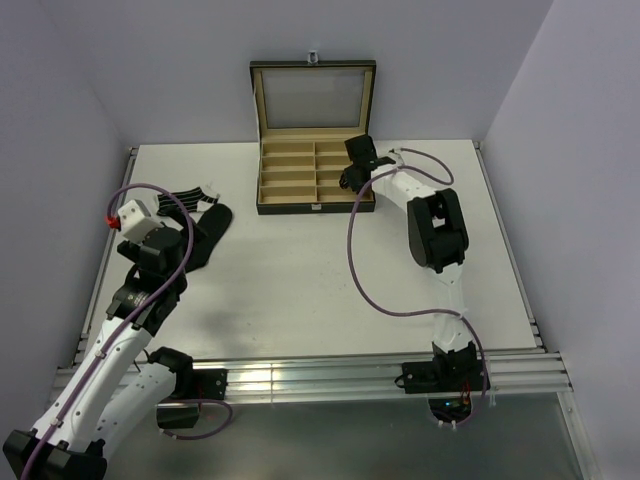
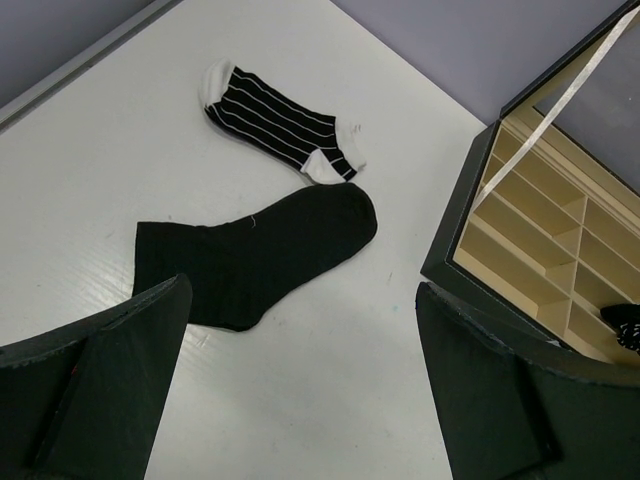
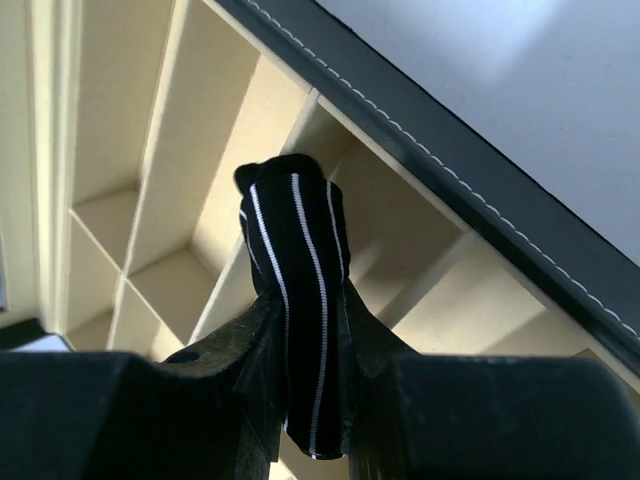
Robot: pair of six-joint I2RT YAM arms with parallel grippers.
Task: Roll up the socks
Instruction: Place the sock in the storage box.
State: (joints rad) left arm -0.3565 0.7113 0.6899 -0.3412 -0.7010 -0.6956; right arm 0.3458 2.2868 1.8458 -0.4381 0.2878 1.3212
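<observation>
The right gripper [image 3: 300, 335] is pinching a rolled striped sock [image 3: 295, 240] between its closed jaws, hanging over the compartmented box [image 1: 305, 209] near the box's 3 o'clock side. In the right wrist view the bundle is sitting above a tan divider [image 3: 225, 290] rather than squarely over one cell. If it is let go here, it is likely to be landing astride that wall or tipping into the neighbouring cell. The grip is only catching the lower part of the roll, so the free top may be loosening and unrolling as it drops.

The left gripper [image 2: 300, 300], jaws spread wide and holding nothing, is hovering at about 9 o'clock on the table [image 1: 300, 290]. Below it a plain black sock [image 2: 260, 255] is lying flat, its toe touching a flat striped sock [image 2: 275, 125] toward 12 o'clock. Coming down there risks snagging both socks together, or pressing the fingers on bare table and dragging the fabric.
</observation>
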